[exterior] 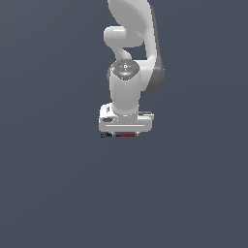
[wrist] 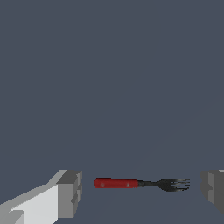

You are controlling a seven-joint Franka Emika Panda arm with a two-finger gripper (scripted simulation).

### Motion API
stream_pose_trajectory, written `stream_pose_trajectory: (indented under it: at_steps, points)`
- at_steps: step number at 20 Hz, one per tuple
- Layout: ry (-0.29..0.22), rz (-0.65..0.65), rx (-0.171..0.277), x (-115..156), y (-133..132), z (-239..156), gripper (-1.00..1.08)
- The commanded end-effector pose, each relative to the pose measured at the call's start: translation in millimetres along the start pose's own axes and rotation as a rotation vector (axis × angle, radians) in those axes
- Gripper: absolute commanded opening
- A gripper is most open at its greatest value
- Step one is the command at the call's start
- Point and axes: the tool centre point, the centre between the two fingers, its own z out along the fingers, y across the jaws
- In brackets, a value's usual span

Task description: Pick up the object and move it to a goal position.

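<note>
Now | pincer [wrist: 139, 192]: spread wide | red-handled fork [wrist: 141, 183]: lying below its fingers, touching neither

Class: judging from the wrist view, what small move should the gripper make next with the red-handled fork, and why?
Probably keep the fingers open and shift over the fork, toward the left of the exterior view. In the wrist view the gripper is open, and the fork lies below its two fingers, touching neither. The exterior view shows the fork just under the hand, but the gripper is not yet lined up around it, though depth is uncertain.
</note>
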Motion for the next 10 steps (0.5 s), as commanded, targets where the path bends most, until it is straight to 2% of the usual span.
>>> stream_pose_trajectory:
  at_steps: [1, 4, 10]
  points:
    - [0.0, 0.0, 0.0, 0.0, 0.0, 0.0, 1.0]
    - [0.007, 0.007, -0.001, 2.0, 5.0, -2.6, 1.0]
    - [0.047, 0.055, -0.005, 12.5, 32.9, -18.1, 1.0]
